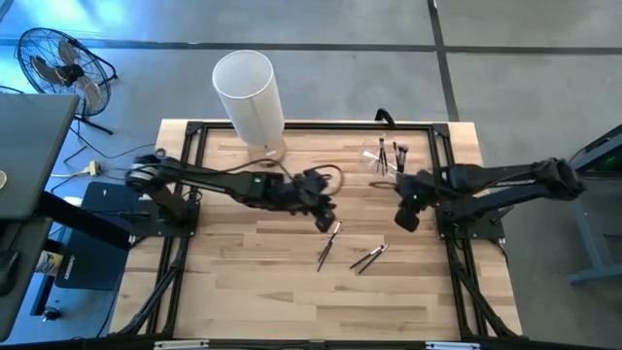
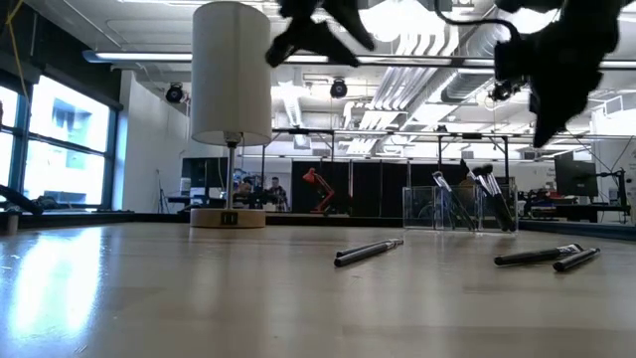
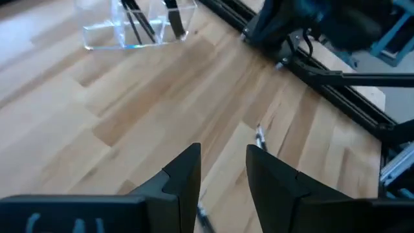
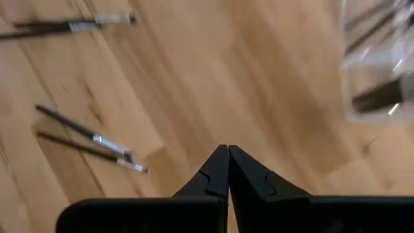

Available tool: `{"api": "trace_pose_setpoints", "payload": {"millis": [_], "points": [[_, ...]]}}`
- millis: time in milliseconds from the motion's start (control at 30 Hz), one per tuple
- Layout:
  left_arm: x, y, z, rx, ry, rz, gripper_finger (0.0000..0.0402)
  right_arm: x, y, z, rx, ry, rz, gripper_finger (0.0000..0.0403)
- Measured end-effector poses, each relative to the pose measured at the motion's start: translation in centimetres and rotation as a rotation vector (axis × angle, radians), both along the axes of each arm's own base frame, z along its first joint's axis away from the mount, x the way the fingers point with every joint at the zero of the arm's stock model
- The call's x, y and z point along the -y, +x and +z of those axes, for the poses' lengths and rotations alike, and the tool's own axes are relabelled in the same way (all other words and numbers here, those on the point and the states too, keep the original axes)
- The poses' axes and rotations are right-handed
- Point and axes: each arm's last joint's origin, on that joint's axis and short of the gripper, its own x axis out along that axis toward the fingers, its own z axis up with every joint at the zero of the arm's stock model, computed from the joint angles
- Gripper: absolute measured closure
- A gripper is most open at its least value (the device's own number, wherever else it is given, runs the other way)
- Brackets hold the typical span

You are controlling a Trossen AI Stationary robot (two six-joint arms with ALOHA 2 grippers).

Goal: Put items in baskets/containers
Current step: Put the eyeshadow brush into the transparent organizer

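Several thin dark makeup brushes lie flat on the wooden table: one pair (image 1: 328, 243) under my left gripper and another pair (image 1: 370, 258) to its right. More brushes stand in the small clear holder (image 1: 386, 156) near the far edge. The tall white cylinder (image 1: 248, 95) stands on its tan base (image 2: 229, 217) at the far left. My left gripper (image 3: 223, 171) hovers open above a brush (image 3: 260, 137), whose tip shows between its fingers. My right gripper (image 4: 228, 158) is shut and hangs in the air right of the loose brushes (image 4: 87, 133), near the holder (image 4: 381, 65).
A black metal frame (image 1: 180, 185) runs along the table's edges, with the arm mounts at the left and right sides. A fan (image 1: 58, 63) stands on the floor beyond the table's far left corner. Bare wood lies between the brushes and the near edge.
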Motion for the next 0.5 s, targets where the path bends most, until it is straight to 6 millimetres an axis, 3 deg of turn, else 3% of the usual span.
{"api": "trace_pose_setpoints", "payload": {"millis": [133, 200, 300, 367, 500], "points": [[0.4, 2.2, -0.7, -0.173, -0.056, 0.005, 0.028, -1.3, -0.6, -1.7, -0.046, 0.059, -0.015, 0.0401], [0.3, 4.3, -1.1, -0.179, -0.103, 0.009, 0.028, -1.9, -0.9, -2.3, -0.064, 0.083, -0.009, 0.0402], [0.3, 5.1, -3.0, -0.353, -0.154, 0.022, 0.028, -2.8, -1.2, -2.7, -0.069, 0.101, -0.008, 0.0402], [0.0, 7.2, -3.9, -0.313, -0.186, 0.007, 0.028, -3.2, -1.3, -2.6, -0.066, 0.102, -0.005, 0.0402], [-0.2, 8.3, -6.4, -0.379, -0.215, -0.007, 0.028, -3.9, -1.6, -2.5, -0.052, 0.1, -0.009, 0.0401]]}}
